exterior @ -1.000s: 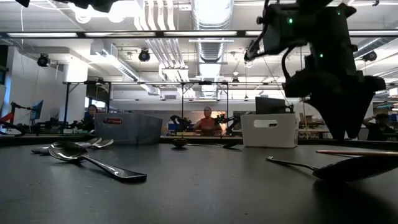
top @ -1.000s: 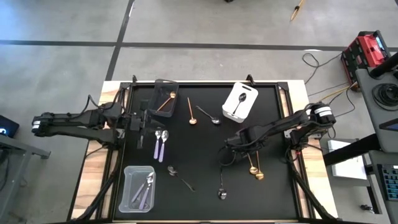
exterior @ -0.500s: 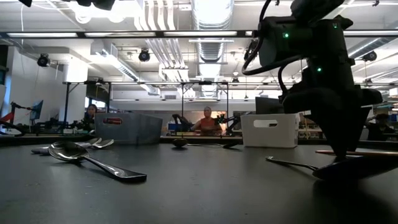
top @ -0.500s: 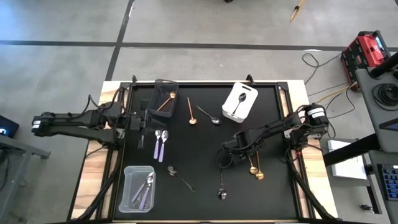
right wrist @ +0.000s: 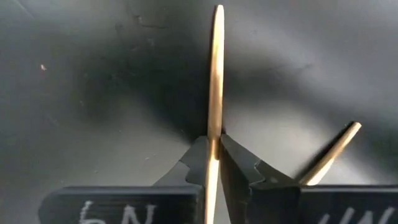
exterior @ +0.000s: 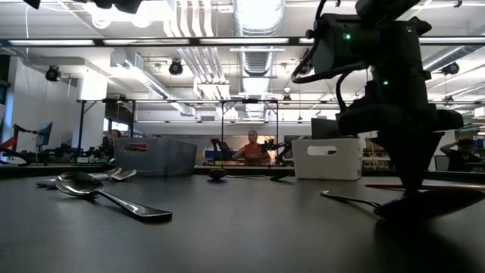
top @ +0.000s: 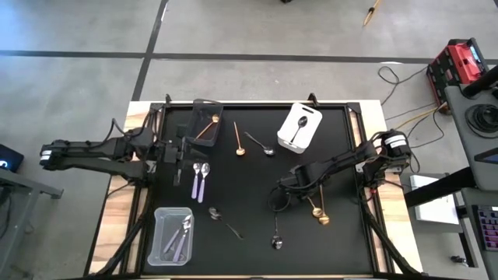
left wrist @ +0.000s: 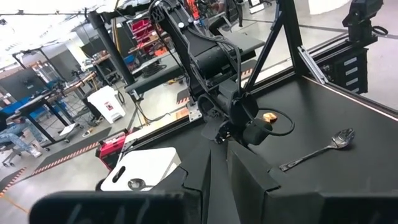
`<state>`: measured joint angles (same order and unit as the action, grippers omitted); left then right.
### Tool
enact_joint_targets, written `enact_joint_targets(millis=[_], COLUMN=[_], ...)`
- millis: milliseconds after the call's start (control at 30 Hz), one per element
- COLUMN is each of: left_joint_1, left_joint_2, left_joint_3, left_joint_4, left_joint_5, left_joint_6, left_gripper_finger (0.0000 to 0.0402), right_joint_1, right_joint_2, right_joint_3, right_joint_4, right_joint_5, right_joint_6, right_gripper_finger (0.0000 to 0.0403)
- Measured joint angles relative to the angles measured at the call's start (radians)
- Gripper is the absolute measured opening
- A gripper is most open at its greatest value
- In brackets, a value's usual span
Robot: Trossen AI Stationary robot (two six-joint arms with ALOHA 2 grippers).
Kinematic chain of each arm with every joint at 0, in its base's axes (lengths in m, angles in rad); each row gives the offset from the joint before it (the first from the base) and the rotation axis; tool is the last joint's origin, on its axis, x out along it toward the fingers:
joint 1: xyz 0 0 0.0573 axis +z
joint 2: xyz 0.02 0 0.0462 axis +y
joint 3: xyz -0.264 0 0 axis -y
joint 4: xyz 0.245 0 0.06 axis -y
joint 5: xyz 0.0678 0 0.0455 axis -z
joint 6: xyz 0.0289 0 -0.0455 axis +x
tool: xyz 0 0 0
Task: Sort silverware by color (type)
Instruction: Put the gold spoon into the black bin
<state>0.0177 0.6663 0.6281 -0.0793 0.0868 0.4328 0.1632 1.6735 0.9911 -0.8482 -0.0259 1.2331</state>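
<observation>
Two gold spoons (top: 318,211) lie side by side on the black table (top: 257,163) near its right edge, and the right tool (right wrist: 214,163) has closed its fingers on the handle of one gold spoon (right wrist: 215,81), low against the mat; the second gold handle (right wrist: 329,155) slants just beside it. Near these, toward the table's front, lies a dark spoon (top: 276,233), with another dark spoon (top: 224,221) to its left. Farther back, a gold spoon (top: 239,141) and a dark spoon (top: 260,145) lie between the dark bin (top: 207,120), which holds a gold spoon, and the white bin (top: 300,127), which holds a dark one. Two lilac-handled spoons (top: 201,180) rest left of centre, and more sit in the clear bin (top: 173,236) at the front left. The left tool (top: 180,152) hangs over the table's left side beside the dark bin, its fingers nearly together and holding nothing.
</observation>
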Motion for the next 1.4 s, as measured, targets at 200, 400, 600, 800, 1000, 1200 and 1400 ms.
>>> enact_joint_targets(millis=[200,400,600,800,1000,1200,1400], left_joint_1=[0.0,0.0,-0.004,-0.005,-0.008,-0.008,-0.008], left_joint_2=[0.048,0.115,0.226,0.386,0.55,0.632,0.714], left_joint_3=[0.0,0.0,-0.006,-0.008,-0.008,-0.008,-0.008], left_joint_4=[0.019,0.049,0.066,0.187,0.387,0.458,0.572], left_joint_5=[0.001,0.009,0.062,0.063,0.063,0.062,0.063], left_joint_6=[-0.023,-0.12,-0.234,-0.289,-0.331,-0.345,-0.367], left_gripper_finger=[0.0038,0.0058,0.0117,0.0172,0.0187,0.0187,0.0187], right_joint_1=[0.016,0.041,0.041,0.041,0.041,0.042,0.041], right_joint_2=[-0.013,-0.012,-0.012,-0.012,-0.012,-0.013,-0.013], right_joint_3=[0.076,0.206,0.307,0.355,0.356,0.356,0.355], right_joint_4=[0.045,0.036,0.098,0.208,0.301,0.309,0.31], right_joint_5=[0.134,0.218,0.283,0.284,0.281,0.282,0.281], right_joint_6=[-0.023,-0.181,-0.376,-0.532,-0.608,-0.646,-0.674], right_gripper_finger=[0.0014,0.0013,0.0013,0.0013,0.0013,0.0013,0.0013])
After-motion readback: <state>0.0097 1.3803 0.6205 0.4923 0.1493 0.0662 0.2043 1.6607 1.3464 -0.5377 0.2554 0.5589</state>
